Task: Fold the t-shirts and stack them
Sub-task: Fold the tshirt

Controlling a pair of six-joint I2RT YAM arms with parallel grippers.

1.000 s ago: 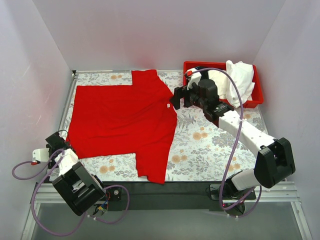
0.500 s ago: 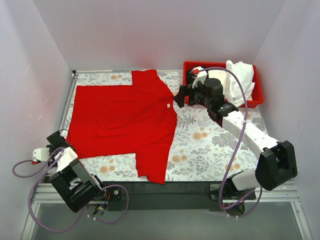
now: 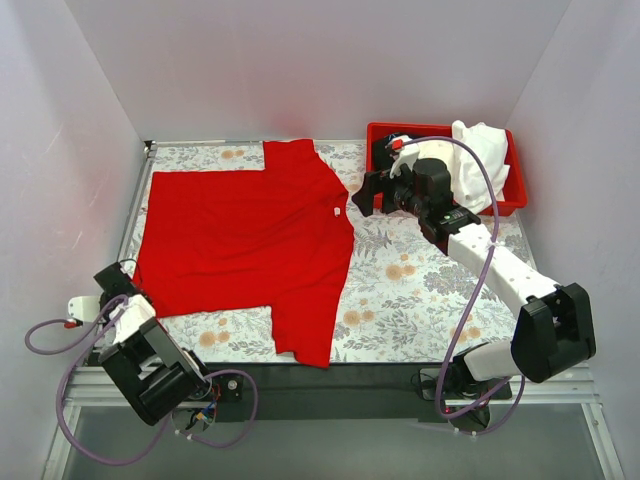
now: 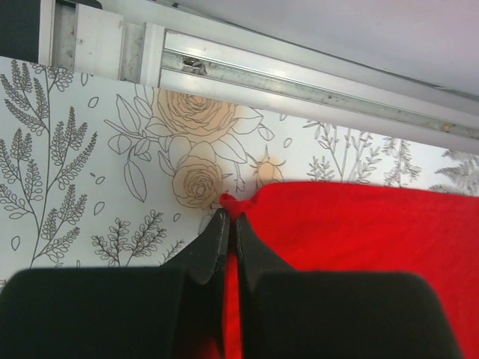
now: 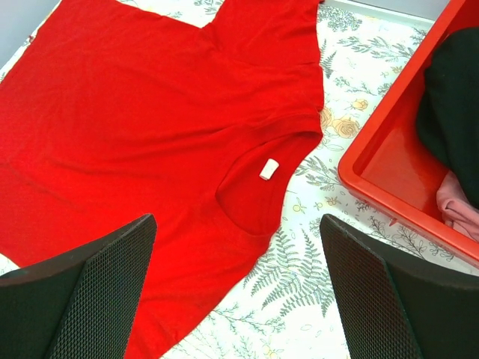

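A bright red t-shirt (image 3: 240, 230) lies spread flat on the flowered table, its white neck label (image 3: 338, 211) toward the right. My left gripper (image 3: 118, 282) sits at the shirt's near-left corner. In the left wrist view the left gripper (image 4: 228, 224) is shut on that corner of the red t-shirt (image 4: 359, 239), a red fold pinched between the jaws. My right gripper (image 3: 362, 195) hovers open above the collar; in the right wrist view the right gripper (image 5: 236, 224) holds nothing over the red t-shirt (image 5: 150, 112) and its label (image 5: 269, 169).
A red plastic bin (image 3: 512, 195) stands at the back right with a white t-shirt (image 3: 480, 160) draped in it. In the right wrist view the bin (image 5: 374, 161) holds black cloth (image 5: 453, 105) and pale pink cloth (image 5: 460, 209). A metal rail (image 4: 299, 75) runs along the table's left edge.
The left gripper has closed on the red shirt's corner. The right gripper has drifted a little right, toward the bin, still open.
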